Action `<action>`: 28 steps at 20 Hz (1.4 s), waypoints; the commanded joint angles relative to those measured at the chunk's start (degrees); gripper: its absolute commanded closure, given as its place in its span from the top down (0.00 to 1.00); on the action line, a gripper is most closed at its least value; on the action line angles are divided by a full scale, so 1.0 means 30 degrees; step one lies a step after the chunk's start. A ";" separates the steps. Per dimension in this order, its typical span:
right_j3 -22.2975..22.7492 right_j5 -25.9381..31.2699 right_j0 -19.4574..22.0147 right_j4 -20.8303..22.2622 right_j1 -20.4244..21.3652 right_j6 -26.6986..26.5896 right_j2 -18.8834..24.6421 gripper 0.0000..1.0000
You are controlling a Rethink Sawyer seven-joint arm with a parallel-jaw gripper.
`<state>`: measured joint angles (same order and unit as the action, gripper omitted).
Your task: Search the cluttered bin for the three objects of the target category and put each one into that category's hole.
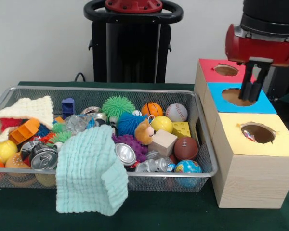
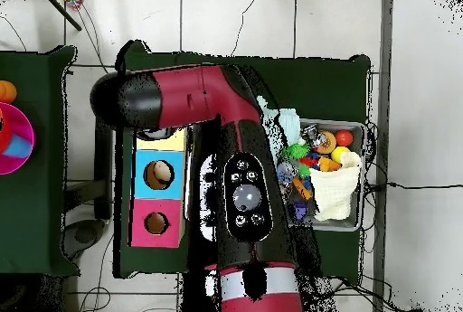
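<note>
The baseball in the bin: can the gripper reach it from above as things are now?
Probably yes. The baseball lies on top at the bin's far right corner with nothing covering it; the gripper hangs over the yellow box nearby.

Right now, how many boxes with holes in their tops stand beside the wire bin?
3, in a row beside the bin: a yellow-topped box nearest the camera, a blue-topped box behind it, and a red-topped box farthest back.
</note>
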<state>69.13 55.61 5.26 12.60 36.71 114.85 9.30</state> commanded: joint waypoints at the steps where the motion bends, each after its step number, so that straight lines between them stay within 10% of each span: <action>1: 0.0436 -0.1041 0.1103 0.1417 -0.0590 -0.3049 0.1072 0.00; 19: 0.1519 -0.0165 0.6171 0.2263 0.0741 -0.8844 0.3895 0.00; 20: 0.1471 -0.0149 0.6508 0.2460 0.0689 -0.9117 0.4380 1.00; 28: 0.1143 -0.0633 0.6227 0.2397 0.0722 -0.7409 0.4484 1.00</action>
<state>69.10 54.66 24.74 16.82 39.11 106.64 16.44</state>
